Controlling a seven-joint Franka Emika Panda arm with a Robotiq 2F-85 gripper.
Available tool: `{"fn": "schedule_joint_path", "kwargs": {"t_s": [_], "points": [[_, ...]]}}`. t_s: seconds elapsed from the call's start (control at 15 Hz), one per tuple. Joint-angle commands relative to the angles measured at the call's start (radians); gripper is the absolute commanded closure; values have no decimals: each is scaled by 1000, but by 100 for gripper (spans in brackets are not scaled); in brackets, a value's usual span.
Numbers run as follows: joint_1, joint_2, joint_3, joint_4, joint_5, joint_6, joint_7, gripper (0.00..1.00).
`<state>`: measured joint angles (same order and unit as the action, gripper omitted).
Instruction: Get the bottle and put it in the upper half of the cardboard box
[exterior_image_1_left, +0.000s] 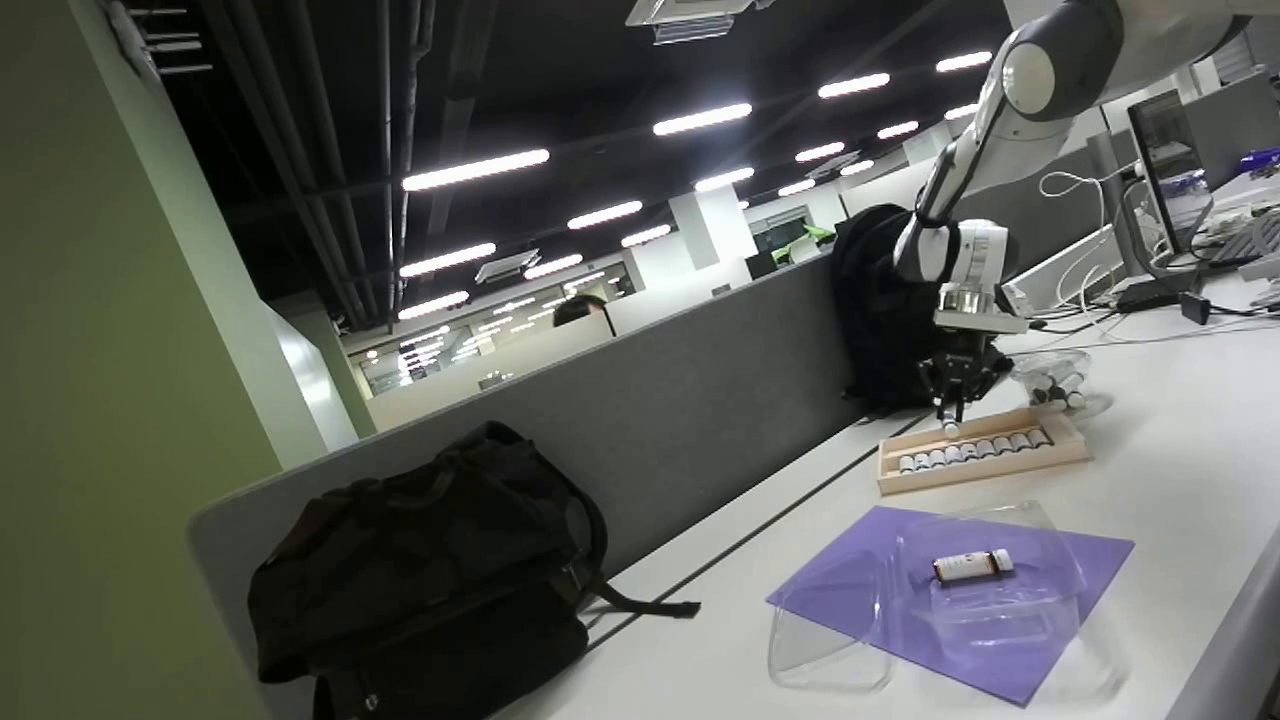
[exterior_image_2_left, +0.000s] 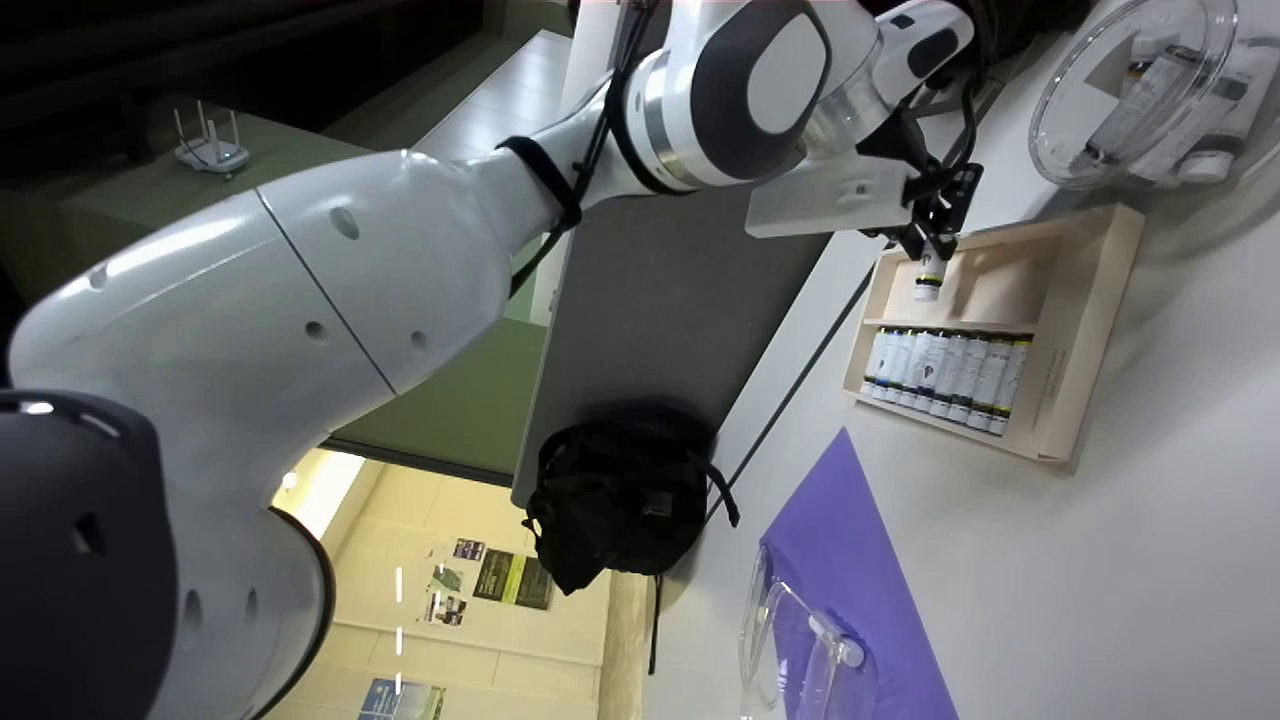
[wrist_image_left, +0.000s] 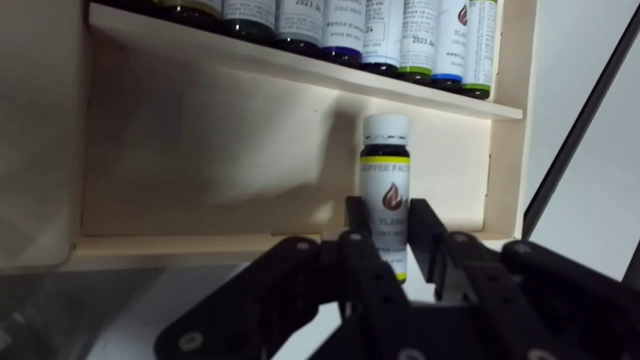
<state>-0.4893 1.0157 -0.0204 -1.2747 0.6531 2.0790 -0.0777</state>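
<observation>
My gripper (wrist_image_left: 387, 215) is shut on a bottle (wrist_image_left: 384, 185) with a white cap and a white label with yellow bands. The bottle's cap end reaches over the box; I cannot tell whether it touches. The light tan cardboard box (wrist_image_left: 300, 54) has a divider. Several similar bottles (wrist_image_left: 345, 27) lie side by side in one compartment. The held bottle is over the other compartment, and its shadow falls on that floor. In both exterior views the gripper (exterior_image_1_left: 955, 400) (exterior_image_2_left: 935, 230) holds the bottle (exterior_image_1_left: 950, 427) (exterior_image_2_left: 928, 280) cap down above the box (exterior_image_1_left: 1000, 473) (exterior_image_2_left: 1090, 330).
A clear container (exterior_image_2_left: 1040, 120) with several bottles stands close beside the box. A purple sheet (exterior_image_1_left: 1095, 550) bears clear plastic containers (exterior_image_1_left: 835, 670) and a lying bottle (exterior_image_1_left: 968, 567). A black backpack (exterior_image_1_left: 440, 570) and another (exterior_image_1_left: 870, 310) stand along the grey partition (exterior_image_1_left: 700, 390).
</observation>
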Motion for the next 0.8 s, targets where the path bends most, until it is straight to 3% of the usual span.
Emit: {"fn": "schedule_joint_path", "kwargs": {"t_s": [0.0,0.67,0.73], "points": [[4,31,1,60,-1,-30,55,93],[28,27,5,53,-13,-43,48,93],[32,28,2,53,-18,-49,53,49]]}}
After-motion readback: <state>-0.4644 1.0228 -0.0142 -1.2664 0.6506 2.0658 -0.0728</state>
